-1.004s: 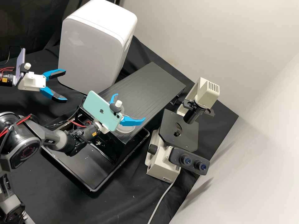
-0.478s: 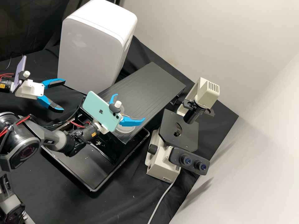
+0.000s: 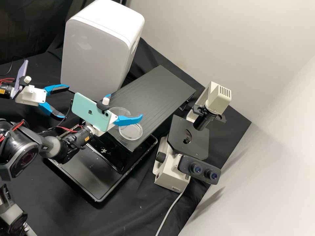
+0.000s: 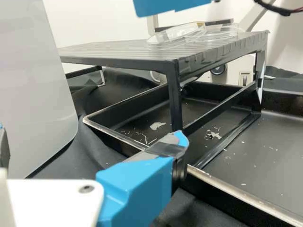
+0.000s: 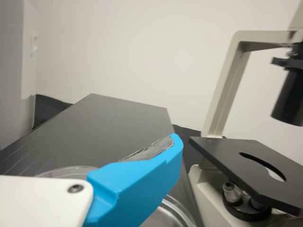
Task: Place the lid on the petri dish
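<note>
Two clear round petri pieces lie on the black ridged platform. One lies flat near the platform's front end. The other sits just behind it and looks tilted, its edge against the flat piece. I cannot tell which is the lid. My right gripper hovers open just above them, holding nothing; one blue finger hangs over a clear rim. My left gripper stands open to the left, beside the white box, its finger low near the tray.
A tall white box stands behind the platform. A black tray with white flecks lies under the platform's front end. To the right stands a white microscope with a black stage. Black cloth covers the bench.
My right gripper has risen and drawn back to the left but still hovers over the petri pieces, which stay on the platform. My left gripper has shifted slightly lower and toward the tray.
</note>
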Action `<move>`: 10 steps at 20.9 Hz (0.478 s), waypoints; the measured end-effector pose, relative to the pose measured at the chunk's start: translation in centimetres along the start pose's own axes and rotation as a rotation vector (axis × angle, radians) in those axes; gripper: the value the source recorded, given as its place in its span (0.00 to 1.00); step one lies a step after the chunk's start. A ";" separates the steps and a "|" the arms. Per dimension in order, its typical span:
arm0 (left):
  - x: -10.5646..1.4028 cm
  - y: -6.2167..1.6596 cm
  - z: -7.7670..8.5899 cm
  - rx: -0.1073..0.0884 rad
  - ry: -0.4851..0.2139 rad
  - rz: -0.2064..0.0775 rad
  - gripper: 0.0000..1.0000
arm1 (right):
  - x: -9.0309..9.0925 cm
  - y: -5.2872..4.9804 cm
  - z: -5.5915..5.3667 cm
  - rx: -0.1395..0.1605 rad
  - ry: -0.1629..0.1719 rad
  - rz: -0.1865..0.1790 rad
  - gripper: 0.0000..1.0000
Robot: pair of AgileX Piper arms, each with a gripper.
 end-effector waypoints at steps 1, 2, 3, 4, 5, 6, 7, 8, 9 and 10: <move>0.0 0.00 0.0 0.000 0.000 0.000 1.00 | 0.0 -0.3 -0.1 0.001 -0.001 -0.010 1.00; 0.0 0.00 0.0 0.000 0.000 0.000 1.00 | 0.1 -0.7 0.0 0.000 -0.007 -0.020 1.00; 0.0 -0.03 0.0 0.000 0.000 -0.001 1.00 | 0.1 -1.1 0.1 0.002 -0.013 -0.033 1.00; -0.1 -0.07 0.0 -0.001 0.000 -0.003 1.00 | 0.0 -1.4 0.3 0.002 -0.023 -0.044 1.00; -0.1 -0.08 0.0 -0.001 0.000 -0.004 1.00 | 0.0 -1.8 0.7 0.002 -0.038 -0.055 1.00; -0.1 -0.10 0.0 -0.001 0.000 -0.005 1.00 | -0.1 -2.1 0.9 0.003 -0.050 -0.066 1.00; -0.1 -0.13 0.0 -0.002 0.001 -0.006 1.00 | -0.1 -2.4 1.1 0.004 -0.062 -0.073 1.00; -0.1 -0.13 0.0 -0.002 0.001 -0.006 1.00 | 0.0 -2.6 1.3 0.006 -0.070 -0.074 1.00; -0.1 -0.13 0.0 -0.002 0.001 -0.006 1.00 | 0.0 -2.7 1.2 -0.001 -0.061 -0.061 1.00; -0.1 -0.13 0.0 -0.002 0.001 -0.006 1.00 | 0.0 -2.7 1.3 -0.006 -0.060 -0.060 1.00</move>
